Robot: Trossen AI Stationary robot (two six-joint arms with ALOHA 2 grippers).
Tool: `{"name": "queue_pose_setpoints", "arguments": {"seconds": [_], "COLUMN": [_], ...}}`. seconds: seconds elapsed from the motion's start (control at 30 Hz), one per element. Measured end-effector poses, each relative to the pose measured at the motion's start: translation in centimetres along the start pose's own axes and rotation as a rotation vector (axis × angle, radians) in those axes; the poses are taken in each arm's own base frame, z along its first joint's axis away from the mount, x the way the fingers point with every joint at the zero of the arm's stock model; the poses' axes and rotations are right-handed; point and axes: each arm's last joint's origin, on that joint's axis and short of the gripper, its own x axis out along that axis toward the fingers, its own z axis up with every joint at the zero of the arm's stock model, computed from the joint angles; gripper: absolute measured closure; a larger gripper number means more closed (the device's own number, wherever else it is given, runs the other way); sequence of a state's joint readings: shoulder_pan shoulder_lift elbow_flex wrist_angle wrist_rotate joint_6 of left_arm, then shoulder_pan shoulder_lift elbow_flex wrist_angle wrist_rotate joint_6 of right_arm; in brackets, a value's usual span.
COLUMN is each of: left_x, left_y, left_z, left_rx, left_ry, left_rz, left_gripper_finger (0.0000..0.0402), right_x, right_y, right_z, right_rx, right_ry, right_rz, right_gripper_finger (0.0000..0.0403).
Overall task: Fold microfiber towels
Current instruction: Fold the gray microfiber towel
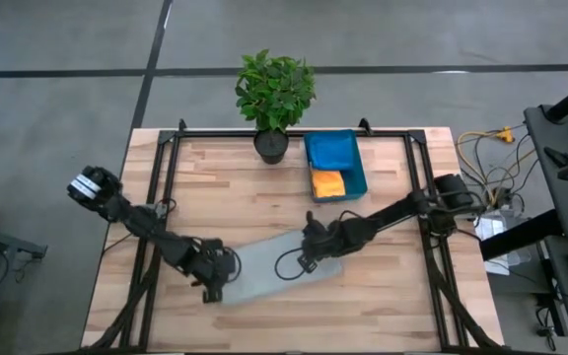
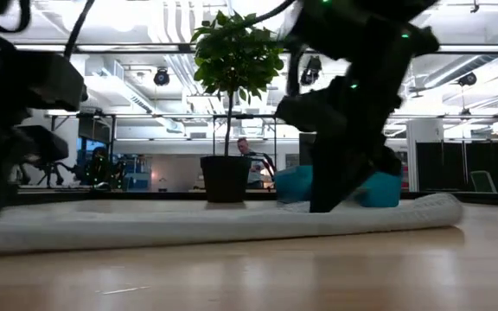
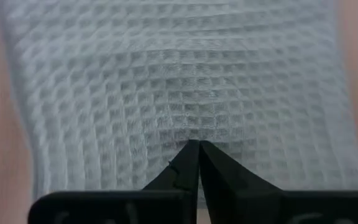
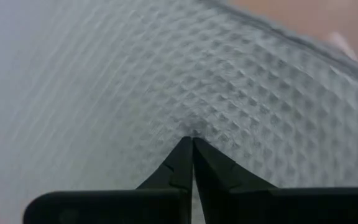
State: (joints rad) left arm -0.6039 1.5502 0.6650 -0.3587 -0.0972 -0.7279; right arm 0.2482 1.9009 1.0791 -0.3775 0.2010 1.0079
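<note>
The grey towel (image 1: 269, 268) lies on the wooden table (image 1: 383, 306), in the front middle part, as a long folded strip that runs slanted from the left gripper (image 1: 212, 288) up to the right gripper (image 1: 311, 258). Its weave is a small waffle pattern (image 3: 179, 81), and in the low view it looks like a low soft roll (image 2: 188, 226) across the table. The blue towel (image 1: 331, 150) and the orange towel (image 1: 327, 183) are in the teal bin (image 1: 358, 177) at the back, beside the potted plant (image 1: 274, 99). The left arm reaches in from the left side, bent low, with its gripper on the near left end of the grey towel. The right arm stretches from the right edge to the strip's other end. Both grippers have their fingers pressed together, each pinching a small fold of the grey cloth at the tips (image 3: 193, 163) (image 4: 188, 160).
</note>
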Motion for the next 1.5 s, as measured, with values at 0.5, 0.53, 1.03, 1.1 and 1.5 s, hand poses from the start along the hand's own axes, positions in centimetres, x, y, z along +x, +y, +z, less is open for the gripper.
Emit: {"name": "queue_pose_setpoints", "arguments": {"seconds": [0.5,0.53,1.03,1.1,1.5], "left_x": [2.1,1.4,-2.5,-1.2,2.2], "left_y": [-10.0,-9.8,0.2,2.6,12.1], "left_z": [4.7,4.6,8.9,9.9,15.9], "left_rx": [-0.121,-0.104,0.057,0.071,0.160], "left_ry": [-0.027,-0.014,-0.397,-0.410,-0.483], "left_rz": [-0.320,-0.277,-0.211,-0.266,-0.208], "left_gripper_finger": [0.0401,0.0401,0.0401,0.0401,0.0401], "right_x": [-0.1,-1.3,-5.1,-4.6,1.3], "right_y": [2.5,3.0,10.6,11.3,15.4], "right_z": [4.2,4.3,-5.7,-6.1,-5.8], "right_rx": [-0.318,-0.313,-0.145,-0.125,-0.321], "right_ry": [-0.215,-0.271,-0.507,-0.526,-0.456], "right_rz": [-0.238,-0.235,0.409,0.456,0.420], "right_gripper_finger": [0.0394,0.0394,0.0394,0.0394,0.0394]}}
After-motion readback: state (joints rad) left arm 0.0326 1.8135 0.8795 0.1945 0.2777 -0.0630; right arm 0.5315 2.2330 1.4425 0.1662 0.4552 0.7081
